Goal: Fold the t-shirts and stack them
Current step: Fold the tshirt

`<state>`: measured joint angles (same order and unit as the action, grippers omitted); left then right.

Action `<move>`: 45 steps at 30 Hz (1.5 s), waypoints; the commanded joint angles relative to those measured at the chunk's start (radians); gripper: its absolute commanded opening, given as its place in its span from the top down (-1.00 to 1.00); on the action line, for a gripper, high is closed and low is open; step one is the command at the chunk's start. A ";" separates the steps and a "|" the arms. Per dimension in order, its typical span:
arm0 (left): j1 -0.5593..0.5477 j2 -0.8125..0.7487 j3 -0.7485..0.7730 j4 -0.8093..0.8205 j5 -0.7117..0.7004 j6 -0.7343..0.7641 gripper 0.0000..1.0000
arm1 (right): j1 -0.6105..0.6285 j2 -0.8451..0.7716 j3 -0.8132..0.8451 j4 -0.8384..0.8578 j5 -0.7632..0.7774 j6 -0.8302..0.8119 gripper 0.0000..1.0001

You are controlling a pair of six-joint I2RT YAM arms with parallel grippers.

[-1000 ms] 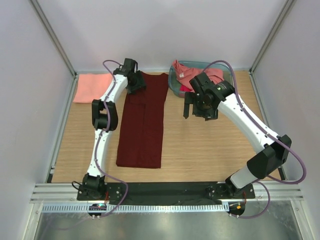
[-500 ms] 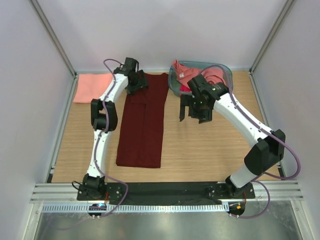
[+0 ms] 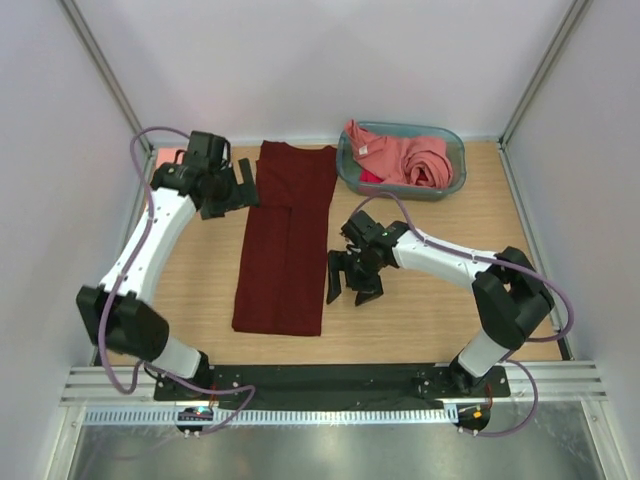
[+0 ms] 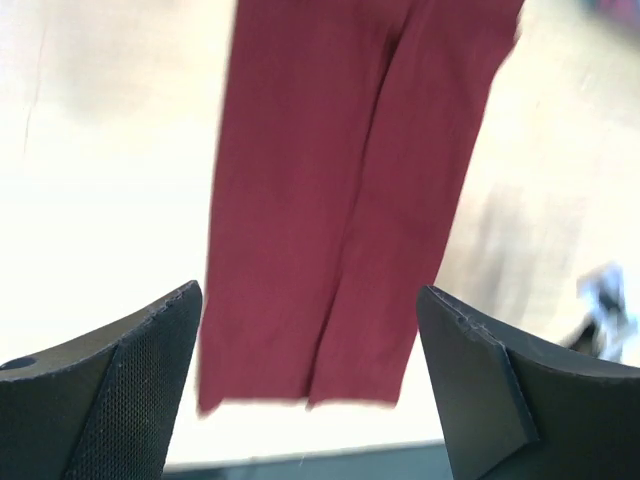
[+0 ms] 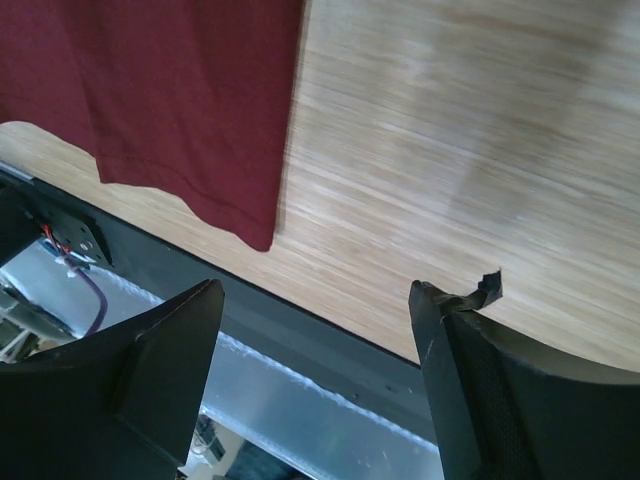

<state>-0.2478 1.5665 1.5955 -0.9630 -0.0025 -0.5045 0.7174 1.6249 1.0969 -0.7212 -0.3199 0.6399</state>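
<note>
A dark maroon t-shirt (image 3: 288, 240) lies folded into a long narrow strip on the wooden table. It also shows in the left wrist view (image 4: 340, 200), and its near corner shows in the right wrist view (image 5: 180, 100). My left gripper (image 3: 232, 195) is open and empty, just left of the strip's far end, jaws wide in its wrist view (image 4: 310, 390). My right gripper (image 3: 349, 290) is open and empty, just right of the strip's near part (image 5: 315, 380). Pink t-shirts (image 3: 405, 158) are heaped in the basket. A folded salmon t-shirt (image 3: 163, 158) at the far left is mostly hidden by my left arm.
The teal-blue basket (image 3: 455, 180) stands at the back right. The black rail and metal ledge (image 5: 300, 370) run along the table's near edge. Frame posts and white walls close in the sides.
My left gripper has left the maroon shirt's far edge and swung left. My right gripper has come down from beside the basket to the shirt's lower right side.
</note>
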 commanded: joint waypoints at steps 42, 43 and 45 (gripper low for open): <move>-0.013 -0.605 -0.798 -0.065 0.245 -0.226 -0.33 | 0.094 -0.037 -0.381 0.375 0.100 0.256 0.98; -0.027 -0.599 -0.808 -0.053 0.245 -0.247 -0.29 | 0.079 -0.068 -0.387 0.359 0.101 0.238 0.98; -0.039 -0.585 -0.832 -0.020 0.240 -0.264 -0.26 | 0.033 -0.092 -0.422 0.348 0.072 0.209 0.98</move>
<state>-0.2668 0.9749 0.7753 -1.0836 0.1871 -0.7078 0.7982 1.5848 0.7223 -0.2447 -0.2974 0.9527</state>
